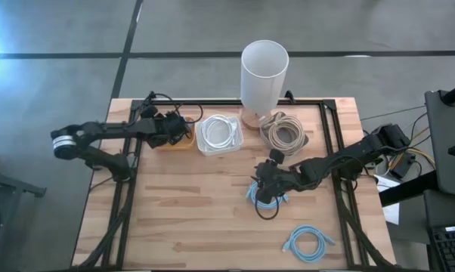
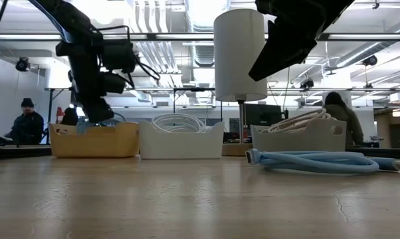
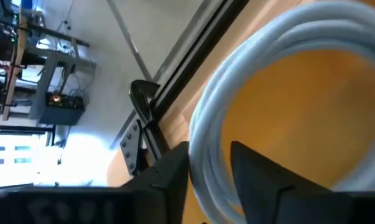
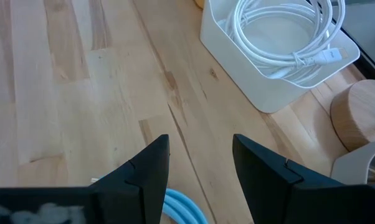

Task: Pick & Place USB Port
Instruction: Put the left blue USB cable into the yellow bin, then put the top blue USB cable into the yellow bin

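Observation:
A pale blue coiled cable (image 3: 281,74) lies in the yellow bin (image 1: 176,142) at the table's far left. My left gripper (image 3: 209,177) reaches down into that bin (image 2: 94,141) and is opening around the coil. A second blue cable (image 1: 265,195) lies on the wood at mid-table. My right gripper (image 4: 200,168) hangs open above it, apart from it, and a loop of that cable (image 4: 182,208) shows below the fingers. A third blue coil (image 1: 309,243) rests flat near the table's near edge. My left gripper has the strands of the pale blue coil (image 3: 207,146) between its two fingers (image 3: 175,177), which cross the bundle on one side of the loop. It comes from above, slanting down into the bin. The rest of the coil lies against the bin's orange floor (image 3: 299,118).
A white bin (image 1: 218,134) holds a white cable and a beige bin (image 1: 283,132) holds a tan one, in a row with the yellow bin. A tall white cylinder (image 1: 264,75) on a wooden base stands behind them. Bare wood (image 1: 182,219) lies near left. People sit in the room beyond.

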Controlling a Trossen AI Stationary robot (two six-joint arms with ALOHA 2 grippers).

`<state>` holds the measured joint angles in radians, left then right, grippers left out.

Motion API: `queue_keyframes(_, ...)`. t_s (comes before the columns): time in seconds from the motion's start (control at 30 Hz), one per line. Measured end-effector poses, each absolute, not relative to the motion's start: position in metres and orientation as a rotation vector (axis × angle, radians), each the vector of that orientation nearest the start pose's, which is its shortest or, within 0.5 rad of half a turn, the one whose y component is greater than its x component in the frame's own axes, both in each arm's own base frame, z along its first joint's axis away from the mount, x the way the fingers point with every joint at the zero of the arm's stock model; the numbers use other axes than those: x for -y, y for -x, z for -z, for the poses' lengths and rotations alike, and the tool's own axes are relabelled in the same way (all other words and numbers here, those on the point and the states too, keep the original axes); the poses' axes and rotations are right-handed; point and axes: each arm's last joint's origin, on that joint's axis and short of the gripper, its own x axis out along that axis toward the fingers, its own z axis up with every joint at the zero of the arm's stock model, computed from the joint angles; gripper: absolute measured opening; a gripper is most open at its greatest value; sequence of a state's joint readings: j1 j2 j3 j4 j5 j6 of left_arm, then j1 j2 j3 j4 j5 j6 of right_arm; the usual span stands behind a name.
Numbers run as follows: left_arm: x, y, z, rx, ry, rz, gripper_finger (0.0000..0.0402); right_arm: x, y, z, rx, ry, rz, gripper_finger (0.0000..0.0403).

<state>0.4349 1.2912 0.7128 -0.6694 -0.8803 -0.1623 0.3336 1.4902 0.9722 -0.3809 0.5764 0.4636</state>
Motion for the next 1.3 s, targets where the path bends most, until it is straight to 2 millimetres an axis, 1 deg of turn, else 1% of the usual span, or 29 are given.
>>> queue_keyframes(0.17,-0.110,-0.182,-0.192,-1.200,-0.169,-1.235,0.0185,-0.083,-0.287,-0.225,-0.731,-0.042,0.400,0.0171)
queue_keyframes(0.27,-0.109,-0.180,-0.199,-1.152,-0.105,-1.247,0.0200,-0.084,-0.287,-0.225,-0.747,-0.063,0.367,0.0171)
queue_keyframes(0.33,-0.108,-0.179,-0.208,-1.116,-0.049,-1.238,0.0202,-0.085,-0.287,-0.224,-0.760,-0.112,0.342,0.0171)
queue_keyframes(0.4,-0.106,-0.177,-0.220,-1.082,-0.033,-1.241,0.0202,-0.086,-0.287,-0.224,-0.769,-0.145,0.327,0.0171)
queue_keyframes(0.5,-0.103,-0.175,-0.241,-0.996,-0.011,-1.237,0.0200,-0.086,-0.287,-0.224,-0.775,-0.153,0.318,0.0171)
queue_keyframes(0.57,-0.100,-0.173,-0.257,-0.922,0.030,-1.200,0.0200,-0.086,-0.287,-0.224,-0.776,-0.159,0.317,0.0171)
queue_keyframes(0.7,-0.091,-0.171,-0.283,-0.767,0.133,-1.041,0.0200,-0.086,-0.285,-0.220,-0.782,-0.207,0.335,0.0171)
queue_keyframes(0.83,-0.083,-0.171,-0.298,-0.619,0.210,-0.830,0.0200,-0.087,-0.282,-0.212,-0.820,-0.316,0.327,0.0171)
queue_keyframes(0.93,-0.079,-0.176,-0.301,-0.534,0.251,-0.650,0.0200,-0.089,-0.277,-0.204,-0.863,-0.354,0.301,0.0171)
queue_keyframes(1.1,-0.075,-0.190,-0.300,-0.399,0.247,-0.390,0.0200,-0.094,-0.268,-0.192,-0.932,-0.397,0.263,0.0171)
queue_keyframes(1.2,-0.073,-0.199,-0.295,-0.342,0.234,-0.293,0.0200,-0.097,-0.262,-0.183,-0.963,-0.433,0.268,0.0171)
queue_keyframes(1.3,-0.074,-0.206,-0.289,-0.298,0.226,-0.262,0.0200,-0.099,-0.255,-0.174,-0.981,-0.479,0.300,0.0171)
